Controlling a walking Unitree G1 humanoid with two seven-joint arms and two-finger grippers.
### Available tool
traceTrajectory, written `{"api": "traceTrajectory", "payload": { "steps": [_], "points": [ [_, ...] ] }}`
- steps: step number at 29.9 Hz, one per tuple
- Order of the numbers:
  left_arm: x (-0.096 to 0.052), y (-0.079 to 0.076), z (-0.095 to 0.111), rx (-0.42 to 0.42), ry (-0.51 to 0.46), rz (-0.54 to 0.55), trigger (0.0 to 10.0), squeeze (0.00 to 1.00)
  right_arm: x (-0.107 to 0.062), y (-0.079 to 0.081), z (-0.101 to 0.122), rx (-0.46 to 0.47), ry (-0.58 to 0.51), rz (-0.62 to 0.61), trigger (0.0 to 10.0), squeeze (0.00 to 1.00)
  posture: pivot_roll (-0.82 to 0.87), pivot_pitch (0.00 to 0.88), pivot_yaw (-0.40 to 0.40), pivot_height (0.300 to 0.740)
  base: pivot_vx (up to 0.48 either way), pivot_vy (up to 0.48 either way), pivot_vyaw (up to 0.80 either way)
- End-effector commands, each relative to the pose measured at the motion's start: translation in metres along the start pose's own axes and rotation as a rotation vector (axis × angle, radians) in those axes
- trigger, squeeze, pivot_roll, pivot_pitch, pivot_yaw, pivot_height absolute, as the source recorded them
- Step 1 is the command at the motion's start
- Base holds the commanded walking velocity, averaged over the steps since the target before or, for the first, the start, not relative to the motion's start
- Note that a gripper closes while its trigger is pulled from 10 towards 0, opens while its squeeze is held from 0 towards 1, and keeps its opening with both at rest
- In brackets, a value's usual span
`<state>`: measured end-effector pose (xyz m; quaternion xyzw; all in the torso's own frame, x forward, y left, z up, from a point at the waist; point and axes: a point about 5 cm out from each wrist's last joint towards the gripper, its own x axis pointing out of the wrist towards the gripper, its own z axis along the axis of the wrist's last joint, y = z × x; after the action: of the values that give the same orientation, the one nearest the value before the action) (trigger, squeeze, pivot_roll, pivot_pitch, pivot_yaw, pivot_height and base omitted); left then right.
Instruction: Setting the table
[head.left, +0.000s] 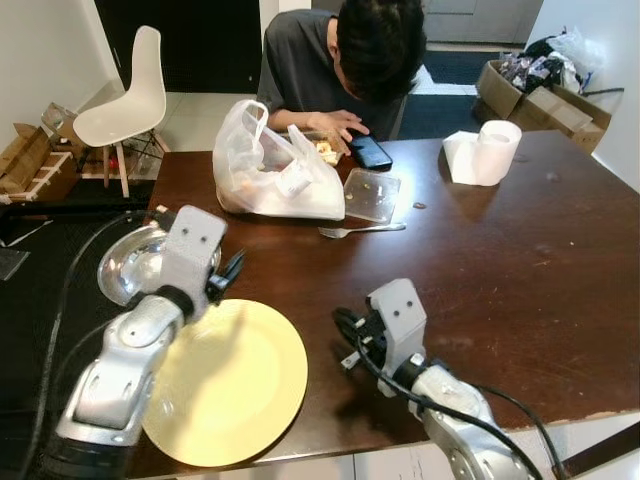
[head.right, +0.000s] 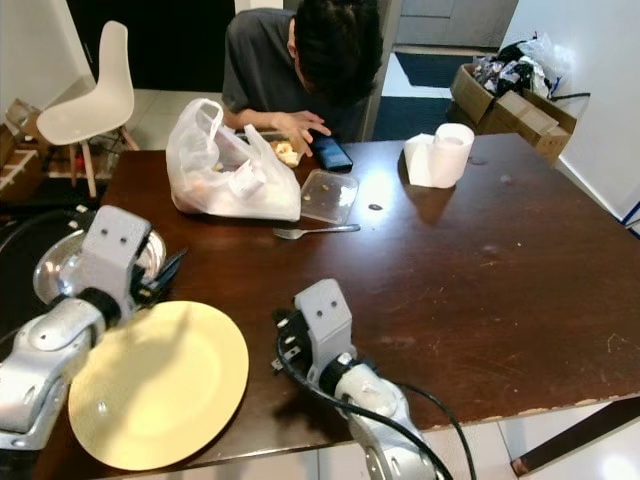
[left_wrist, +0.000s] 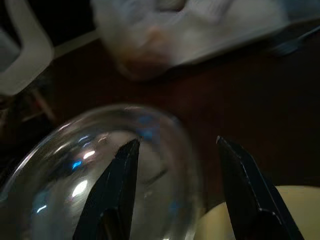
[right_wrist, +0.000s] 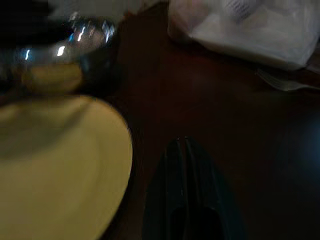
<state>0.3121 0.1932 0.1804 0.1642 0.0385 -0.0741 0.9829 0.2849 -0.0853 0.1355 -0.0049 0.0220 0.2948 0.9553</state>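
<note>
A round yellow plate (head.left: 230, 380) lies at the near left edge of the dark wooden table (head.left: 500, 270). Just behind it, at the table's left edge, sits a shiny steel bowl (head.left: 128, 266). My left gripper (left_wrist: 177, 141) is open above the bowl's rim (left_wrist: 75, 185), between bowl and plate, holding nothing. My right gripper (right_wrist: 184, 140) is shut and empty, low over the bare table just right of the plate (right_wrist: 55, 165). A metal fork (head.left: 362, 230) lies mid-table beyond both grippers.
A person (head.left: 340, 60) leans over the far edge with a hand by a black phone (head.left: 370, 152). Near them are a white plastic bag (head.left: 270, 170) of food, a clear lid (head.left: 371, 193) and a tissue roll (head.left: 492, 150). A white chair (head.left: 125, 100) stands at far left.
</note>
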Motion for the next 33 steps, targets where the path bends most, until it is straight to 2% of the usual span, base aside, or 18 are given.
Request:
{"api": "traceTrajectory", "payload": {
  "steps": [1, 5, 6, 12, 14, 15, 16, 17, 19, 20, 22, 24, 25, 27, 29, 30, 31, 33],
  "points": [
    [-0.003, 0.009, -0.004, 0.016, 0.018, 0.033, 10.0, 0.00, 0.008, -0.005, 0.005, 0.061, -0.017, 0.005, 10.0, 0.00, 0.00, 0.000, 0.073, 0.740, 0.000, 0.000, 0.00],
    [-0.006, 0.018, -0.001, 0.017, 0.009, 0.066, 10.0, 0.00, 0.014, -0.006, 0.011, 0.103, -0.027, 0.047, 10.0, 0.00, 0.02, 0.008, 0.062, 0.740, 0.000, 0.000, 0.00],
    [-0.009, 0.024, -0.001, 0.021, 0.004, 0.087, 10.0, 0.00, 0.015, -0.008, 0.013, 0.128, -0.023, 0.074, 10.0, 1.00, 0.03, 0.014, 0.054, 0.740, 0.000, 0.000, 0.00],
    [-0.027, 0.040, -0.004, -0.037, -0.013, 0.123, 10.0, 0.00, 0.008, -0.012, 0.011, 0.212, 0.006, 0.154, 10.0, 1.00, 0.04, 0.031, 0.044, 0.740, 0.000, 0.000, 0.00],
    [-0.051, 0.045, -0.014, -0.142, -0.017, 0.058, 10.0, 0.00, -0.001, -0.016, 0.010, 0.261, 0.015, 0.175, 10.0, 1.00, 0.05, 0.044, 0.041, 0.740, 0.000, 0.000, 0.00],
    [-0.051, 0.045, -0.014, -0.142, -0.017, 0.058, 10.0, 0.00, -0.001, -0.016, 0.010, 0.261, 0.015, 0.175, 10.0, 1.00, 0.05, 0.044, 0.041, 0.740, 0.000, 0.000, 0.00],
    [-0.066, 0.045, -0.022, -0.202, -0.013, 0.000, 10.0, 0.00, -0.005, -0.019, 0.010, 0.277, 0.014, 0.169, 10.0, 1.00, 0.05, 0.050, 0.042, 0.740, 0.000, 0.000, 0.00],
    [-0.080, 0.044, -0.029, -0.251, -0.006, -0.042, 10.0, 0.00, -0.008, -0.021, 0.009, 0.279, 0.015, 0.163, 10.0, 0.00, 0.05, 0.054, 0.044, 0.740, 0.000, 0.000, 0.00],
    [-0.080, 0.044, -0.029, -0.251, -0.006, -0.042, 10.0, 0.00, -0.008, -0.021, 0.009, 0.279, 0.015, 0.163, 10.0, 0.00, 0.05, 0.054, 0.044, 0.740, 0.000, 0.000, 0.00],
    [-0.090, 0.046, -0.036, -0.274, 0.013, -0.053, 10.0, 0.00, -0.010, -0.023, 0.008, 0.279, 0.016, 0.160, 10.0, 0.00, 0.05, 0.053, 0.045, 0.740, 0.000, 0.000, 0.00],
    [-0.097, 0.058, -0.056, -0.234, 0.079, 0.062, 10.0, 0.00, -0.013, -0.027, 0.007, 0.280, 0.011, 0.135, 10.0, 0.00, 0.05, 0.052, 0.048, 0.740, 0.000, 0.000, 0.00],
    [-0.097, 0.063, -0.063, -0.207, 0.105, 0.113, 10.0, 0.00, -0.014, -0.029, 0.007, 0.283, 0.009, 0.128, 10.0, 0.00, 0.05, 0.052, 0.048, 0.740, 0.000, 0.000, 0.00],
    [-0.092, 0.070, -0.079, -0.134, 0.172, 0.238, 10.0, 0.00, -0.015, -0.032, 0.007, 0.280, 0.012, 0.115, 10.0, 0.00, 0.03, 0.045, 0.050, 0.740, 0.000, 0.000, 0.00],
    [-0.091, 0.070, -0.084, -0.105, 0.195, 0.272, 10.0, 0.00, -0.016, -0.033, 0.007, 0.280, 0.014, 0.113, 10.0, 0.00, 0.03, 0.045, 0.051, 0.740, 0.000, 0.000, 0.00],
    [-0.086, 0.061, -0.090, -0.055, 0.241, 0.246, 10.0, 0.00, -0.017, -0.035, 0.008, 0.280, 0.012, 0.108, 10.0, 0.00, 0.02, 0.040, 0.052, 0.740, 0.000, 0.000, 0.00],
    [-0.083, 0.052, -0.091, -0.042, 0.247, 0.194, 10.0, 0.00, -0.018, -0.037, 0.009, 0.279, 0.011, 0.103, 10.0, 0.00, 0.01, 0.034, 0.054, 0.740, 0.000, 0.000, 0.00],
    [-0.083, 0.052, -0.091, -0.042, 0.247, 0.194, 10.0, 0.00, -0.018, -0.037, 0.009, 0.279, 0.011, 0.103, 10.0, 0.00, 0.01, 0.034, 0.054, 0.740, 0.000, 0.000, 0.00],
    [-0.078, 0.028, -0.092, -0.009, 0.258, 0.071, 10.0, 0.00, -0.020, -0.041, 0.011, 0.275, 0.006, 0.082, 10.0, 0.00, 0.01, 0.033, 0.055, 0.740, 0.000, 0.000, 0.00]
  ]
}}
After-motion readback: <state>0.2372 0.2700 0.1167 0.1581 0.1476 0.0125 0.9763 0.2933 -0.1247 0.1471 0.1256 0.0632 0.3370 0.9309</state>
